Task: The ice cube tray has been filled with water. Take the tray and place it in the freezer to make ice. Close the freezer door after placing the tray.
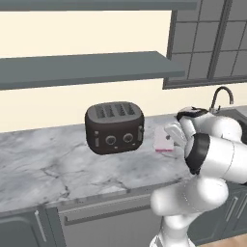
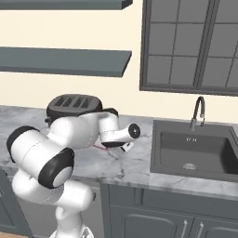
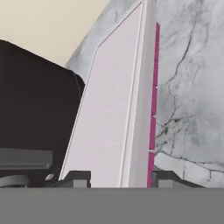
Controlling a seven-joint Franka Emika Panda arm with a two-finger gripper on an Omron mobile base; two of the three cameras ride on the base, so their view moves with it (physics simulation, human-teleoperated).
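Here the tray runs up the middle of the hand view, a pale pink slab with a darker pink rim along its right edge, lying flat on the marble counter just beside the black toaster at left; in the left base view the tray sits right of centre, between the toaster and the arm, and in the right base view only a sliver of it peeks out under the wrist at centre. The gripper sits at the tray's near short end; one finger shows at its left side and the other just outside the pink rim at right, so the jaws straddle the tray's thickness, one above and one below; whether they already press on it I cannot tell.

As a judgement: the tray looks thin, stiff and light of itself, though water makes it heavier and prone to slop; held by one end it will lever downward, so a firm pinch across the rim is wanted, and it should be kept level. The smooth sides may be slippery; a hold nearer the middle of the length would balance better, if the toaster leaves room. The sink lies at right, well apart.
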